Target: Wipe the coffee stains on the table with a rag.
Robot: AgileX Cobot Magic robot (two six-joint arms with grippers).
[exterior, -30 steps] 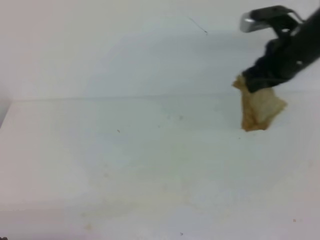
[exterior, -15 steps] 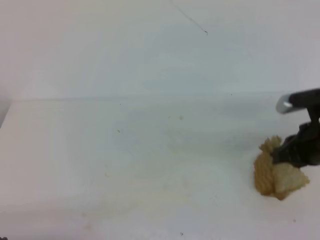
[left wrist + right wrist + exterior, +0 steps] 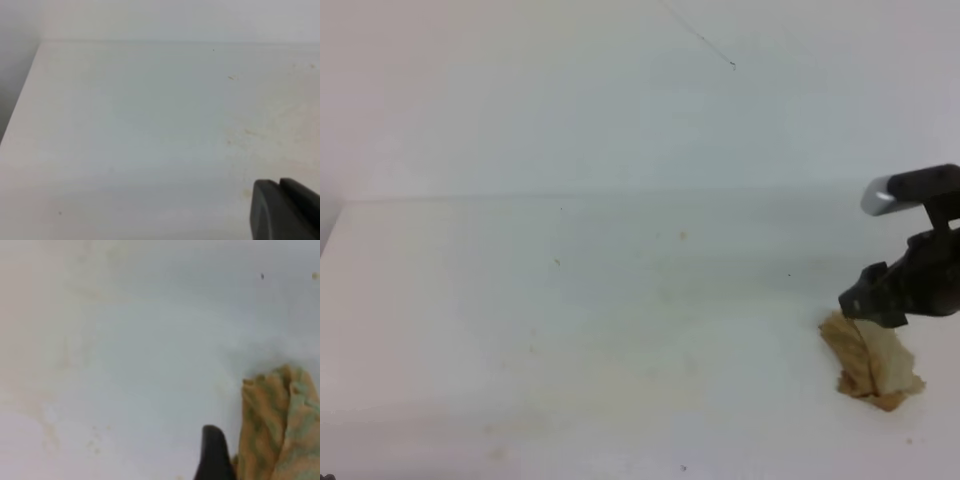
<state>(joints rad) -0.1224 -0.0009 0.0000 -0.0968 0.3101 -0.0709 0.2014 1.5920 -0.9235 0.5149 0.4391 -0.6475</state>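
Note:
The beige-tan rag stands in a crumpled heap on the white table at the front right. My right gripper hangs just above its top, jaws apart. In the right wrist view one dark finger shows just left of the rag. No orange-brown blotch shows. Only faint tan smears of the coffee stains lie at the front left, also visible in the right wrist view. My left gripper shows only in its wrist view, at the bottom right, fingers together over bare table.
The white wall rises behind the table, with a thin dark line and dot at the top. A small tan speck and a few dark specks dot the table. The table's left edge drops off.
My right gripper carried the rag from high at the back right down to the front right of the table. Now the rag rests there in a heap and the gripper sits slightly higher.

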